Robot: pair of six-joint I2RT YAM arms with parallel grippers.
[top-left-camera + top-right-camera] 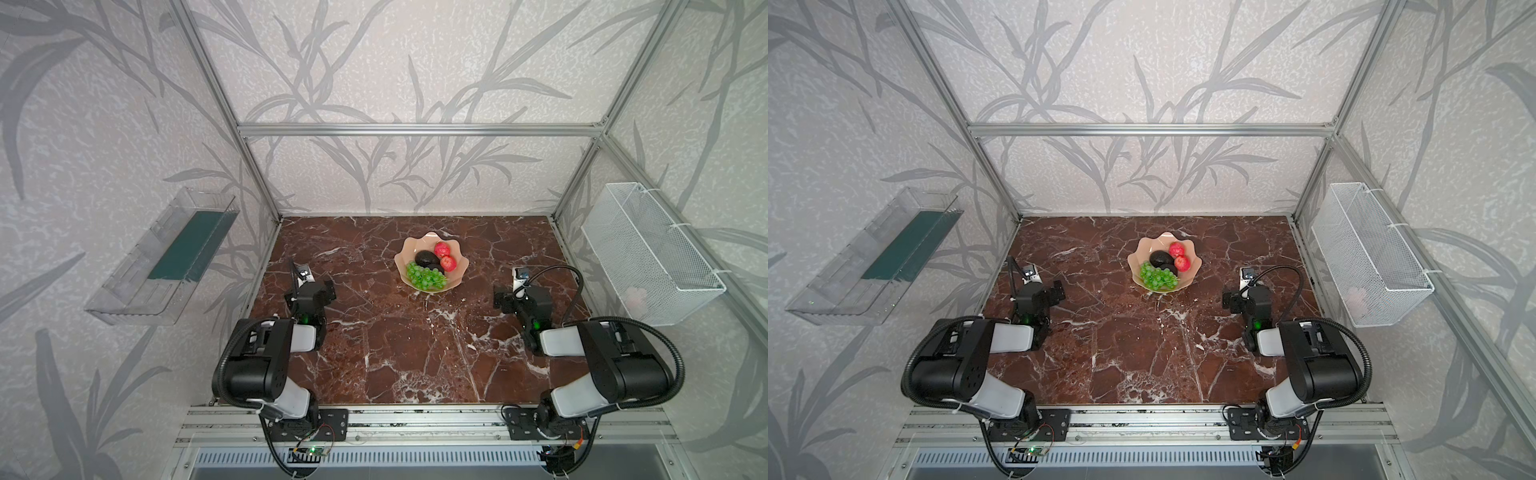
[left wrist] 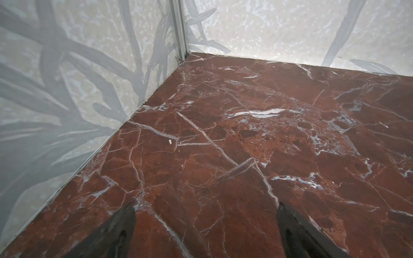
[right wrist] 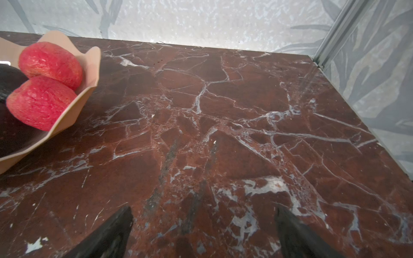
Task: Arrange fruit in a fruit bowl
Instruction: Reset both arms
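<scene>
The pale peach fruit bowl [image 1: 409, 249] [image 1: 1143, 252] with a wavy rim stands on the marble top, toward the back, in both top views. In it lie two red apples [image 1: 442, 249] [image 1: 448, 263], a dark avocado [image 1: 426, 258] with a second avocado [image 1: 437, 268] half hidden behind it, and green grapes [image 1: 426, 277]. My left gripper [image 2: 205, 207] is open over bare marble, well left of the bowl. My right gripper [image 3: 204, 210] is open over bare marble, right of the bowl [image 3: 89, 73]. Its view catches both apples [image 3: 50, 62] [image 3: 41, 102].
A clear plastic tray [image 1: 162, 257] hangs on the left wall. A white wire basket [image 1: 652, 253] hangs on the right wall. Aluminium frame posts and patterned walls close in the marble table [image 1: 415, 353] at the back and sides.
</scene>
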